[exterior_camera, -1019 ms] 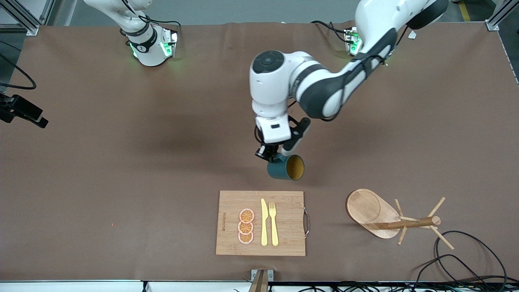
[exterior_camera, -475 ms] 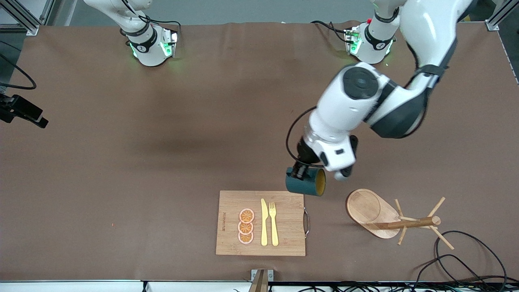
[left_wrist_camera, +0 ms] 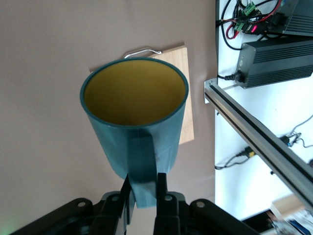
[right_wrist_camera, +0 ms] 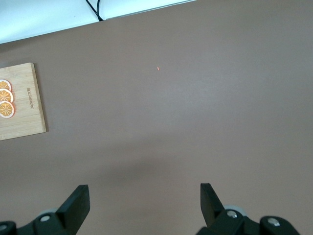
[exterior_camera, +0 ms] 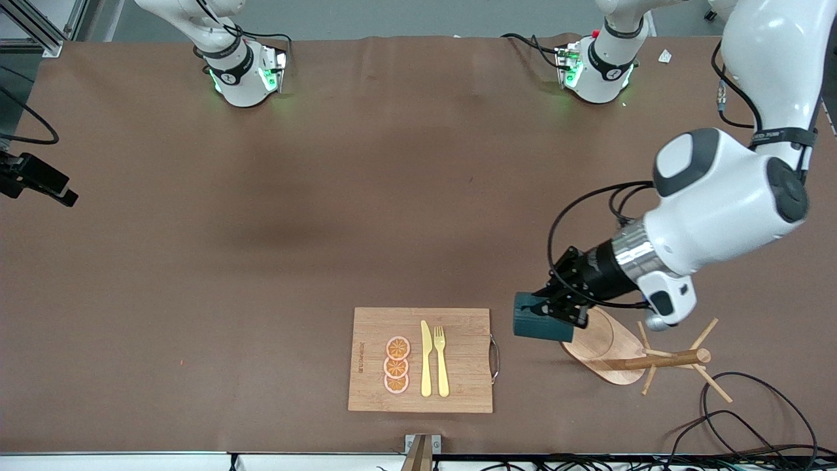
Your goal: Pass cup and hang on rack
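- Left gripper (exterior_camera: 556,307): in the air over the table between the cutting board and the rack's base, just beside that base; fingers (left_wrist_camera: 131,198) clamped on the cup's handle.
- Cup (exterior_camera: 539,324): dark teal, yellowish-tan inside, held on its side off the table; in the front view it overlaps the edge of the rack's base; the left wrist view looks into its open mouth (left_wrist_camera: 134,93), handle toward the gripper.
- Rack (exterior_camera: 605,343): light wooden mug tree standing upright toward the left arm's end of the table, oval base flat on the table, post upright with thin pegs; no cup on any peg.
- Right gripper (right_wrist_camera: 144,203): at the left edge of the front view; its wrist view shows both fingers spread wide over bare table, nothing between them; that arm waits.
- Cutting board (exterior_camera: 422,360): bamboo, metal handle, near the front edge of the table; bears three orange slices (exterior_camera: 397,365), a yellow knife (exterior_camera: 426,360) and a yellow fork (exterior_camera: 441,361).
- Black cables (exterior_camera: 752,418): looped on the table nearer the front camera than the rack.
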{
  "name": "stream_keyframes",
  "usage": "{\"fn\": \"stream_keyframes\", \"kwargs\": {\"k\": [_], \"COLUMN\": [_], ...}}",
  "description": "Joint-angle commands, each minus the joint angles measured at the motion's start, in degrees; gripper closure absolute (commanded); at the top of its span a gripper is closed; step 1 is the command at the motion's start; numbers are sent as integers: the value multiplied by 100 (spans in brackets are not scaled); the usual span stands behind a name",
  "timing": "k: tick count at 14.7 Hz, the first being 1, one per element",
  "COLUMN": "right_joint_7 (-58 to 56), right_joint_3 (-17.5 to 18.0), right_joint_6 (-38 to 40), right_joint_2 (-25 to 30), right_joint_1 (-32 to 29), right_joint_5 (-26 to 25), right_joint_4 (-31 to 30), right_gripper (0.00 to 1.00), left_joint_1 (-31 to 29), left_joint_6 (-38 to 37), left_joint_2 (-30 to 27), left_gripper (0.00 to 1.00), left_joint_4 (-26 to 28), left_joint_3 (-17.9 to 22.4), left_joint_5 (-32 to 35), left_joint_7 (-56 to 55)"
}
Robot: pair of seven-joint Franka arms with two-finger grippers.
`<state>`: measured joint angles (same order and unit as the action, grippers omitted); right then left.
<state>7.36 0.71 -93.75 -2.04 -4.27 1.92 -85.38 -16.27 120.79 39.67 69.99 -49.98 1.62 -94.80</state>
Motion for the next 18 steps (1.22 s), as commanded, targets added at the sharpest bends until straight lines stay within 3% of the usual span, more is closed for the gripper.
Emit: {"fn": "stream_keyframes", "kwargs": {"k": [1, 3, 8, 18], "right_joint_7": [-51, -51, -51, -51], "right_joint_3": [34, 43, 43, 43], "right_joint_6": [-82, -82, -73, -73], "right_joint_2": [195, 195, 213, 213], "right_joint_1": [-65, -65, -65, -65], "right_joint_5": [80, 80, 80, 80], "right_joint_4": [-234, -234, -234, -234], "right_gripper": [0, 0, 0, 0], "left_joint_1": [-305, -473, -869, -1405], "left_joint_6": [129, 85, 50, -697], "left_joint_2": [155, 243, 419, 630], "left_gripper": [99, 99, 98, 98], "left_joint_4": [67, 68, 76, 120], "left_joint_3": [-91, -73, -56, -56], "left_joint_5": [-626, -1066, -1454, -1525], "left_joint_7": [566, 997, 1833, 2827]}}
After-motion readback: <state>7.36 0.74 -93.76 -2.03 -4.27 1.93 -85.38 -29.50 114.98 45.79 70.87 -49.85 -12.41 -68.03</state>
